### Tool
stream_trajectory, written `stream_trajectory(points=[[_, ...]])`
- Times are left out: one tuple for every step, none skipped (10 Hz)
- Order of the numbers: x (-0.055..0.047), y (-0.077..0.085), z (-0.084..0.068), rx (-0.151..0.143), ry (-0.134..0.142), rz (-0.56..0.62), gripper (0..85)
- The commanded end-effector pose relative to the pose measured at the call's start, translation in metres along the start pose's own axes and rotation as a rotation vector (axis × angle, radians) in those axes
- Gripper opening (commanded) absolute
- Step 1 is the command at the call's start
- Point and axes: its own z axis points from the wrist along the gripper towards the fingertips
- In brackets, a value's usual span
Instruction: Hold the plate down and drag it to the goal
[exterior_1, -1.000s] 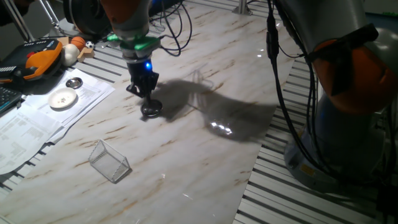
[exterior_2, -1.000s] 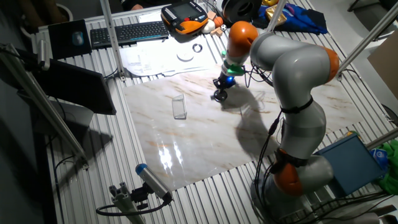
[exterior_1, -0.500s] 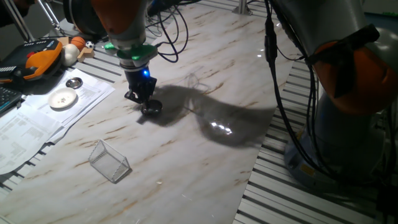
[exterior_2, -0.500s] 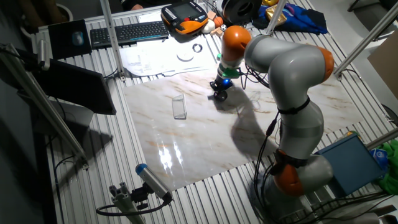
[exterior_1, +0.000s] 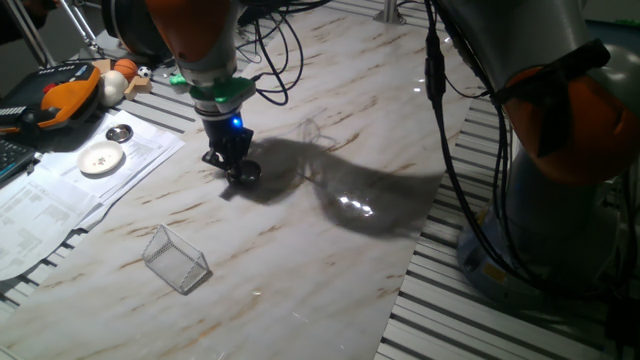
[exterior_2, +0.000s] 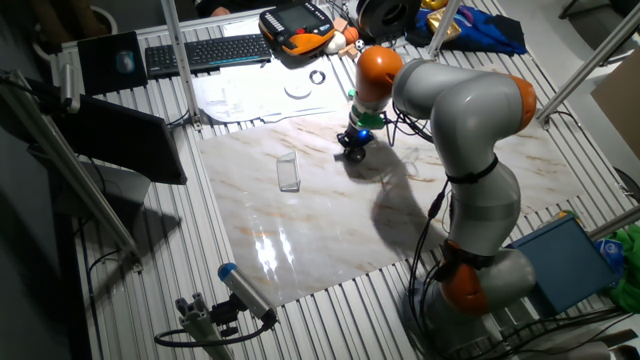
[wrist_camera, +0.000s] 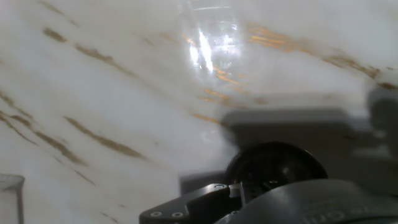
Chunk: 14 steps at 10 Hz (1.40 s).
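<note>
plate (exterior_1: 247, 172) dragged slightly away from goal (exterior_1: 176, 259)

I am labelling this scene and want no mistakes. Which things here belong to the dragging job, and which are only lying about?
Part of the job:
- gripper, pressing on the plate
- plate, small dark metal dish on the marble table
- goal, clear wire-edged box, apart from the plate

Just lying about:
- white disc on the papers
- small silver dish
- orange controller
- keyboard
</note>
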Motion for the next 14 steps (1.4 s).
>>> stream_trajectory(points=[[-0.0002,-0.0003,0.0000,-0.007,0.003,0.002,0.0],[-0.0002,-0.0002,0.0000,-0.021,0.014,0.011,0.0],[0.0002,0.0003,0.0004,-0.024,0.014,0.012,0.0],[0.0005,0.0008,0.0008,-0.026,0.014,0.015,0.0],[0.0008,0.0011,0.0006,-0.029,0.015,0.018,0.0],[0.0010,0.0016,0.0004,-0.030,0.015,0.019,0.0],[0.0011,0.0017,0.0005,-0.032,0.016,0.021,0.0],[0.0013,0.0019,0.0007,-0.036,0.016,0.023,0.0],[0.0020,0.0027,0.0014,-0.038,0.015,0.026,0.0],[0.0026,0.0035,0.0021,-0.048,0.019,0.036,0.0],[0.0029,0.0039,0.0024,-0.051,0.020,0.041,0.0],[0.0030,0.0043,0.0026,-0.055,0.021,0.043,0.0],[0.0032,0.0049,0.0027,-0.063,0.022,0.047,0.0],[0.0037,0.0063,0.0027,-0.066,0.024,0.053,0.0]])
